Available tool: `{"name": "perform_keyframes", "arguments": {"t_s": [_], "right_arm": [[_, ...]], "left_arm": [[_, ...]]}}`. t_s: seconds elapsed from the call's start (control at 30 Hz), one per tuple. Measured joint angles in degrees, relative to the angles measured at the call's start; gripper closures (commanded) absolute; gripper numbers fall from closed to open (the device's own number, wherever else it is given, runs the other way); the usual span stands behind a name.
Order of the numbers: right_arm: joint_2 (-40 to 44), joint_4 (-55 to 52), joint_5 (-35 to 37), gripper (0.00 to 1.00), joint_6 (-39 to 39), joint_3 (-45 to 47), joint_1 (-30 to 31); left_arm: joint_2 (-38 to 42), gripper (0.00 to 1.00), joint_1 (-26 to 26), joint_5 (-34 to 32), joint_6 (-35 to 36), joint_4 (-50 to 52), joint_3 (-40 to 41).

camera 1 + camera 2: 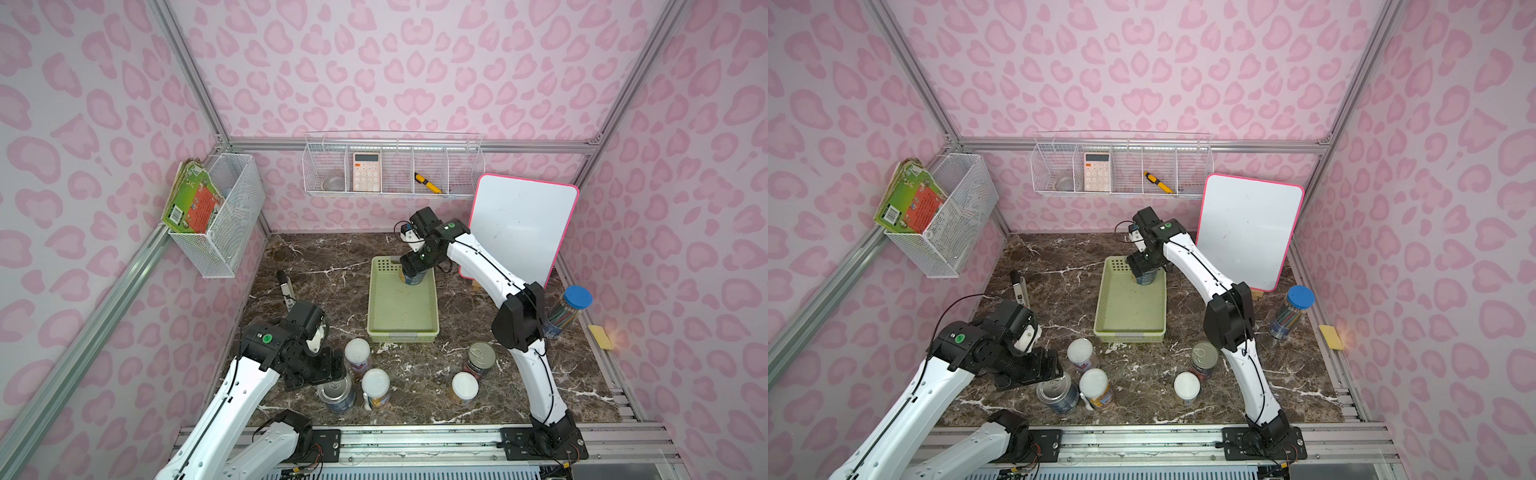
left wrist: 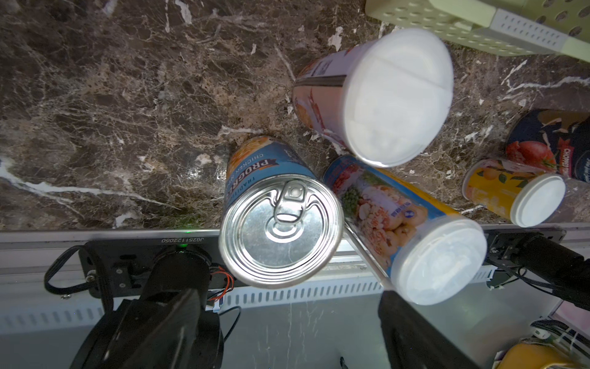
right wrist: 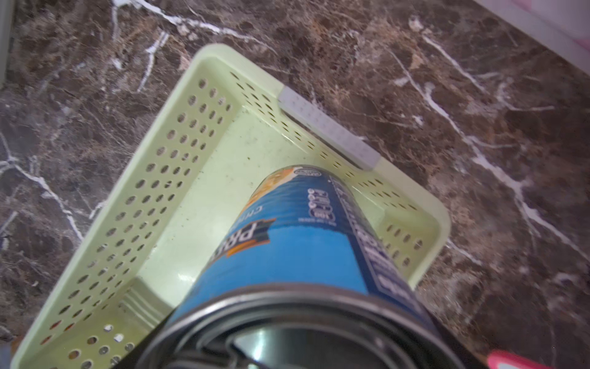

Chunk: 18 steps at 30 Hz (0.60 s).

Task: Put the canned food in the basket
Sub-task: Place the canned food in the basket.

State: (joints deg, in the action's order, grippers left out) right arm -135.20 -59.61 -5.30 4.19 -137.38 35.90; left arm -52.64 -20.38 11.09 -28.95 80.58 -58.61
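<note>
Nearby, the left gripper hangs wide open, empty, over the silver-topped can; it should descend squarely, clear of the white-lidded can just beside. Farther, the right gripper straddles a blue can at the far end of the basket; whether it grips, I cannot tell.

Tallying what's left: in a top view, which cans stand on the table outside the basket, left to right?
Blue pull-tab can → pink white-lid can → pea-picture white-lid can → yellow white-lid can → dark tomato can.

Tabletop can reads PROGRE, CHICKEN
</note>
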Motion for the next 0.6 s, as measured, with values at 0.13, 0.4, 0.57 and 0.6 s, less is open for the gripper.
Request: {"name": "perform_keyframes", "arguments": {"t_s": [0.13, 0.4, 0.57, 0.6], "right_arm": [[-2.43, 0.11, -1.33, 0.38, 0.00, -0.59, 0.39], [-4.15, -1.01, 5.07, 0.35, -0.98, -0.15, -0.48], [-5.66, -1.11, 9.55, 0.33, -1.22, -0.59, -0.79], [-5.92, -1.09, 9.79, 0.32, -1.38, -0.74, -0.79]], "left_arm": [[0.02, 0.05, 0.00, -0.68, 0.00, 0.09, -0.09], [-1.68, 0.03, 0.00, -1.22, 0.46, -0.39, 0.85], [-2.62, 0.03, 0.00, -1.18, 0.63, -0.87, 1.44], [-2.75, 0.03, 0.00, -1.14, 0.63, -1.03, 1.44]]}}
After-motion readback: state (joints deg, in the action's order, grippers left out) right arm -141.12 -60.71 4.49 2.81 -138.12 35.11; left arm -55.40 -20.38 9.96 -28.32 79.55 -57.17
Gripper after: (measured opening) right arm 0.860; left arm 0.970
